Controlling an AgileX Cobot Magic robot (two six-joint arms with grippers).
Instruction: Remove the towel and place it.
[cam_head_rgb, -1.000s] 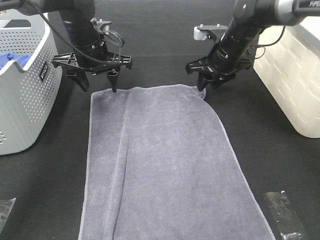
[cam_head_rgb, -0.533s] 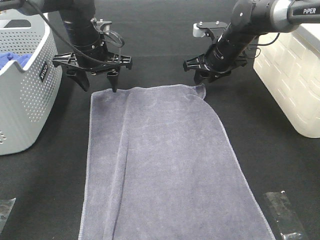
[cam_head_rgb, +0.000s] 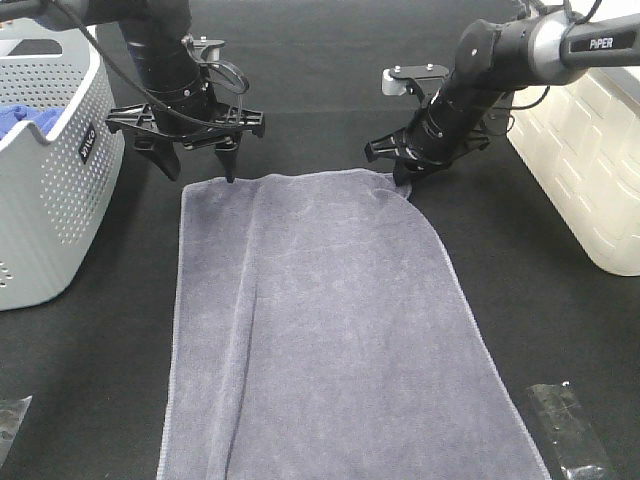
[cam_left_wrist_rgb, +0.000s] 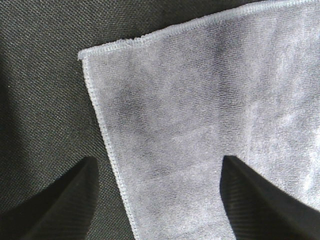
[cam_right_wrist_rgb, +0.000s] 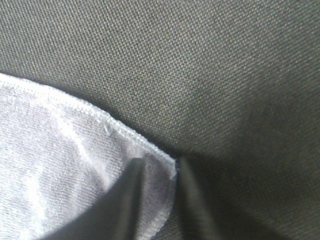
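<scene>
The grey-lavender towel lies spread flat on the black table, running from the far middle to the near edge. My left gripper stands open over its far left corner. In the left wrist view one finger is over bare table and the other is over the towel, with the gripper astride the hem. My right gripper is down at the far right corner. In the right wrist view its fingers stand close together on the towel's hemmed corner, the gripper shut on it.
A perforated grey basket holding a bright blue cloth stands at the left. A white container stands at the right. Dark plastic scraps lie at the near right and near left.
My right gripper shifted slightly at the far right corner and its jaws narrowed onto the hem. The left gripper and the towel's lie look the same.
</scene>
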